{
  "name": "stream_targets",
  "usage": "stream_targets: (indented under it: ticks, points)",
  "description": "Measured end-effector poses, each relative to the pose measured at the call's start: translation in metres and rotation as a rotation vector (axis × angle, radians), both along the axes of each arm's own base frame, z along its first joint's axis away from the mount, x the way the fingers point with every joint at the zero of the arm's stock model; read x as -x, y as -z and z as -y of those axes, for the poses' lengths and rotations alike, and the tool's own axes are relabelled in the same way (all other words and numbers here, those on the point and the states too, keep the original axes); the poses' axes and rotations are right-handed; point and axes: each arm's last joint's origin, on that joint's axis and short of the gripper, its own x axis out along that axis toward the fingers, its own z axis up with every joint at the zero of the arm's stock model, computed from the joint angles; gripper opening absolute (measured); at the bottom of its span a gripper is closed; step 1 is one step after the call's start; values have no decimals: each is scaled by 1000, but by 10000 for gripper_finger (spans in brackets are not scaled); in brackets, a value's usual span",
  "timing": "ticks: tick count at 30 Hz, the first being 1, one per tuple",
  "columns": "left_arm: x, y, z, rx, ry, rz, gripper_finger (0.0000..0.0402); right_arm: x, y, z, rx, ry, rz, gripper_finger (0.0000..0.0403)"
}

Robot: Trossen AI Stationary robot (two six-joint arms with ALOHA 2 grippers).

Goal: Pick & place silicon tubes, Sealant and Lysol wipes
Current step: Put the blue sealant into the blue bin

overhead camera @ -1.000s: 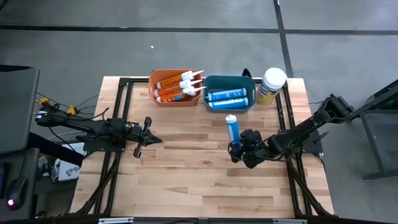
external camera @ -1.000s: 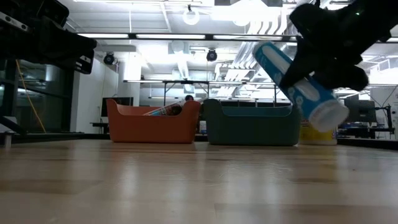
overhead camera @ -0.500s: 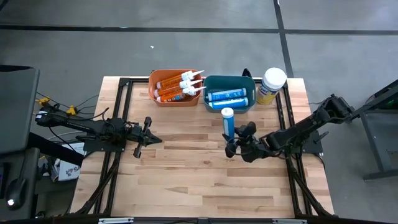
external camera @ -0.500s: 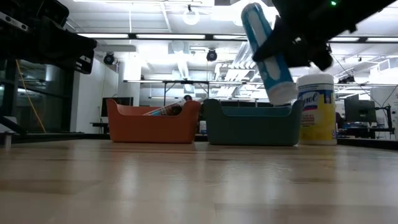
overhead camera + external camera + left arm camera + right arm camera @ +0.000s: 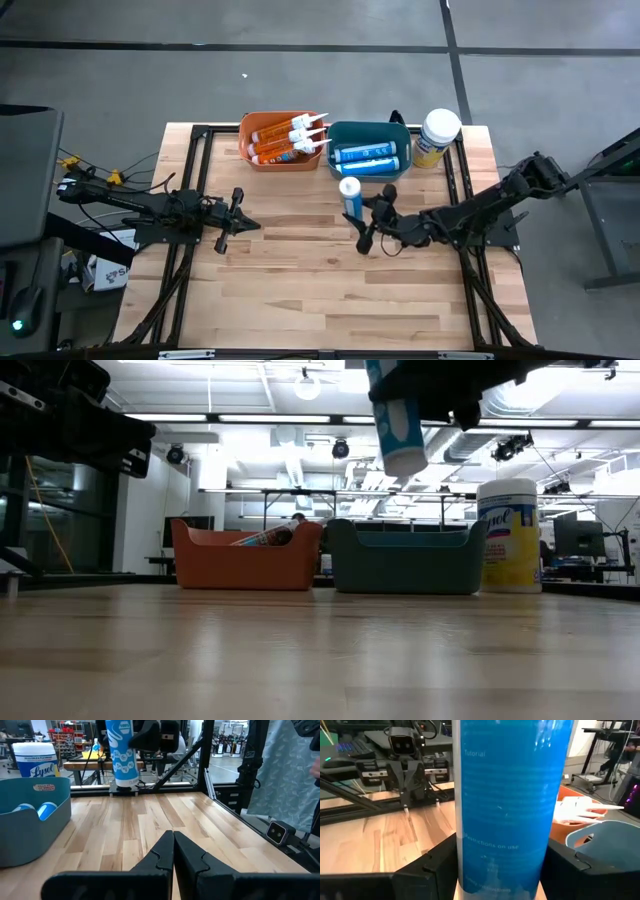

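Overhead shot has the right gripper [image 5: 372, 222] pinching the blue tube [image 5: 350, 197] just at 6 o'clock of the teal bin [image 5: 369, 129], probably lining up to drop it with the other blue ones, while the left gripper [image 5: 236, 211] waits pressed together at 9 o'clock. Table-level view shows that tube [image 5: 395, 415] hanging clear above the bin [image 5: 405, 560], Lysol wipes [image 5: 509, 535] upright at the bin's 3 o'clock. Right wrist cam is mostly blue tube [image 5: 512, 805] between the fingers [image 5: 435, 865], held mid-body so it stays steady I guess.

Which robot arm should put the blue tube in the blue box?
The right one. Its right gripper already holds the blue tube in the air just in front of the teal bin. The left gripper is shut, empty and farther away.
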Motion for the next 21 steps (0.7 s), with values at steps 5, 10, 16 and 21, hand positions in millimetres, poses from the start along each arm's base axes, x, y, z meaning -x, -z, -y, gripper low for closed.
stream_targets:
  ticks: [5, 10, 16, 21]
  points:
    - [0, 0, 0, 0, 1, 0, 0, -3, 0, 7, -6, -37, -9, 209]
    - [0, 0, 0, -3, 3, 1, 0, -6, 0, 13, -7, -59, -16, 209]
    - [0, 0, 0, -3, 3, 1, 0, -9, 1, 25, -13, -50, -19, 209]
    - [0, 0, 0, -3, 3, 0, 0, -7, -8, 42, 0, -32, -6, 209]
